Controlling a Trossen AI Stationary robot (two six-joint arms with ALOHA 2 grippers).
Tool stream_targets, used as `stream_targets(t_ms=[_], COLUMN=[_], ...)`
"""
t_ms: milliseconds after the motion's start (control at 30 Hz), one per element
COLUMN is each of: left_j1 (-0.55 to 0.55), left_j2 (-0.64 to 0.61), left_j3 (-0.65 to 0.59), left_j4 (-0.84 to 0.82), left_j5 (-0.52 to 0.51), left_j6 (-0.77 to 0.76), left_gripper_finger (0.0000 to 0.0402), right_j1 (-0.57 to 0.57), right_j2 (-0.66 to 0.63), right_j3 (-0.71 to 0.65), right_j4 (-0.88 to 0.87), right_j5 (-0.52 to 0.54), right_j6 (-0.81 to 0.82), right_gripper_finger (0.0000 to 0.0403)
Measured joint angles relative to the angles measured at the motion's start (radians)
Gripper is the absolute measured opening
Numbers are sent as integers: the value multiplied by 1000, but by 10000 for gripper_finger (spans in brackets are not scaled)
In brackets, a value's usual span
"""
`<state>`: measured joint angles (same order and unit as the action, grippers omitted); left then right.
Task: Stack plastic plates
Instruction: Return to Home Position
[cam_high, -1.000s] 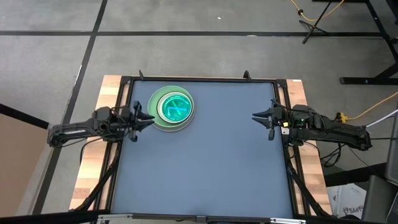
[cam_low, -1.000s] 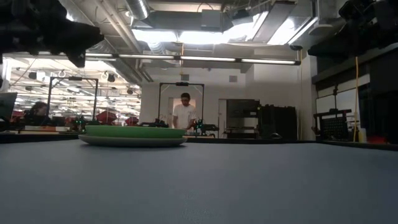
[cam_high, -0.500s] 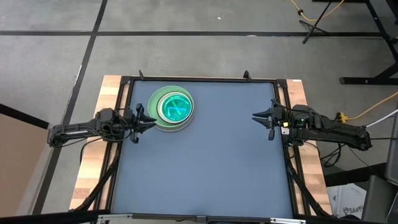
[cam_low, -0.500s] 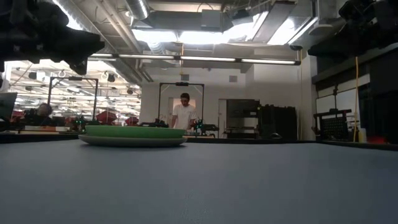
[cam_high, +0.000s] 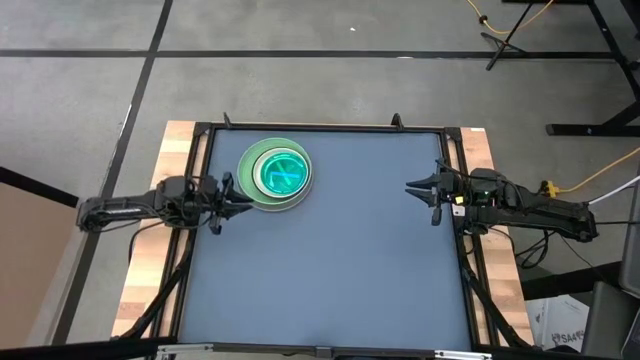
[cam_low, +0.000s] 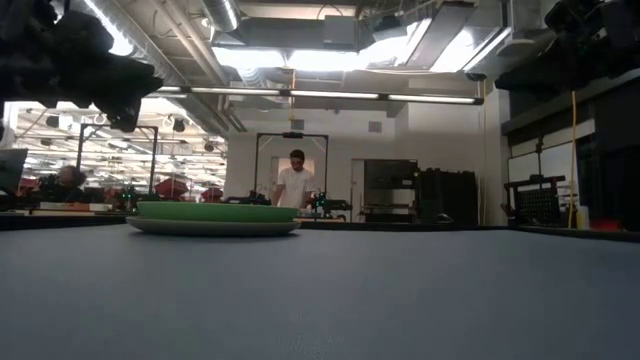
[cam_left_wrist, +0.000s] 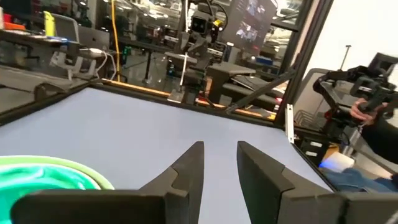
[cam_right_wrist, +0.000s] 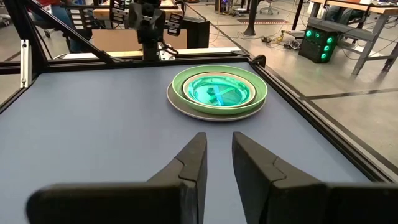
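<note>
The plastic plates stand in one stack at the table's far left. A large grey plate is at the bottom, with a light green plate on it and small translucent green and cyan plates nested on top. The black plate is hidden, but the white plate's rim shows. The stack also shows in the low view and the left wrist view. My left gripper hovers just near-left of the stack, narrowly open. My right gripper waits by the right edge, narrowly open, pointing at the stack.
A black frame rail runs around the blue-grey table top, with wooden boards outside it. The near and middle table lies bare. A person stands far off in the room behind the table.
My left gripper has drifted a little toward the table's near edge, away from the stack's rim, with its fingers unchanged. The plates and my right arm have kept still.
</note>
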<state>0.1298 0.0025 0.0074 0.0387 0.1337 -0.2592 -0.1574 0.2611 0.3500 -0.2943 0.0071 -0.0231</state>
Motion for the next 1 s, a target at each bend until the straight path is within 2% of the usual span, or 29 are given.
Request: stream_targets(t_ms=[300, 700, 867, 1000], left_j1=[-59, -59, -59, -59], left_j2=[0, 0, 0, 0], left_j3=[1, 1, 1, 1], left_j4=[-25, -27, -27, -27], left_j5=[-115, -122, -121, -121], left_j6=[74, 108, 107, 106], left_gripper_finger=[89, 89, 88, 88], right_j1=[0, 0, 0, 0], right_j2=[0, 0, -5, -27], right_j3=[0, 0, -1, -56], right_j4=[0, 13, 21, 110], right_j5=[0, -3, -45, -69], right_j6=[1, 19, 11, 8], right_gripper_finger=[67, 67, 67, 67])
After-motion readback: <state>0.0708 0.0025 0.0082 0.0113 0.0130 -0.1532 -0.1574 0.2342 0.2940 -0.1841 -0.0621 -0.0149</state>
